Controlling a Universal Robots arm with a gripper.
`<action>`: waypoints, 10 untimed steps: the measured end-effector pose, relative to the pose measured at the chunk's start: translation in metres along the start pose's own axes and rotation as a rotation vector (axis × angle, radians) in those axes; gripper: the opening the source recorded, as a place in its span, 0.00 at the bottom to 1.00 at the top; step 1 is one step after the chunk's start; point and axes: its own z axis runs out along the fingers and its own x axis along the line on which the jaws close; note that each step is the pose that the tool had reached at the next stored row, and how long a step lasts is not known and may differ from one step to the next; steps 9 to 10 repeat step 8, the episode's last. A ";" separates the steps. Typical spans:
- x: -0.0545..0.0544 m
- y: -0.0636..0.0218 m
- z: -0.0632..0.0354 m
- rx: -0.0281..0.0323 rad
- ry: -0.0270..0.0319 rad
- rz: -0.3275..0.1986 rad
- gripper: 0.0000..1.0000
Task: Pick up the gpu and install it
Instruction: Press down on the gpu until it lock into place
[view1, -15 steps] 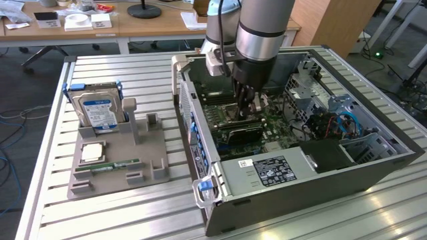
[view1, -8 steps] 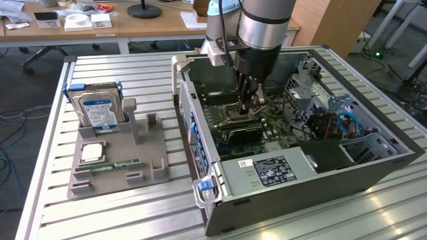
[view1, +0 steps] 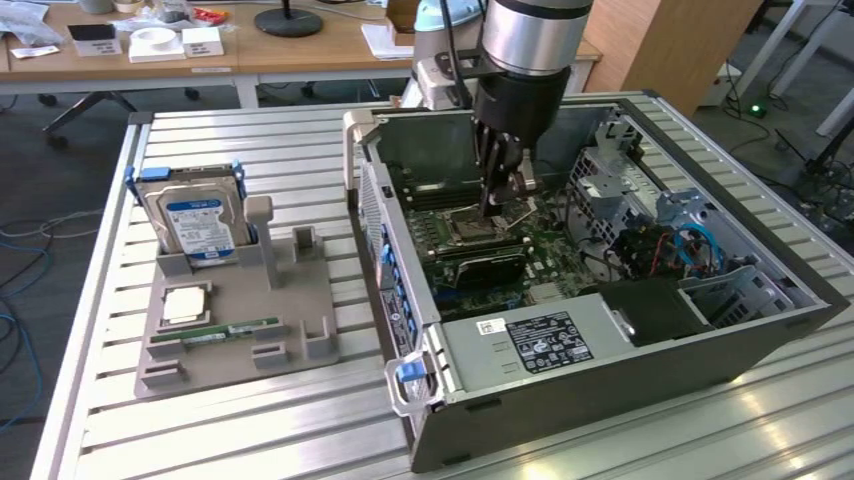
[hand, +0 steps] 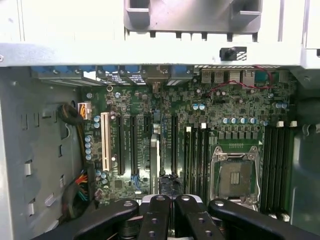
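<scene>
Closed end effector (view1: 499, 205) inside open metal case (view1: 747, 330), above black gpu (view1: 483, 266) on green board (hand: 240, 125). Ribbed aluminium bench (view1: 240, 430); office desks behind.

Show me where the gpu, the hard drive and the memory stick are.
gpu (view1: 483, 268), exterior view, its black top face.
hard drive (view1: 198, 222), exterior view, its blue-white label.
memory stick (view1: 214, 333), exterior view, middle of the green strip.

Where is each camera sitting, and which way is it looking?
Exterior view: off the arm, high up, looking down at the open grey computer case; the shut gripper hangs inside it.
Wrist view: on the wrist, facing the green motherboard; gripper at the edge.
Both share the square silver processor socket.
</scene>
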 end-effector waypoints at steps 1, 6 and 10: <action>0.000 -0.0001 -0.0009 0.0000 0.0001 0.000 0.11; 0.000 -0.0001 -0.0011 0.0000 0.0000 0.000 0.11; 0.000 -0.0001 -0.0011 0.0000 0.0000 0.000 0.11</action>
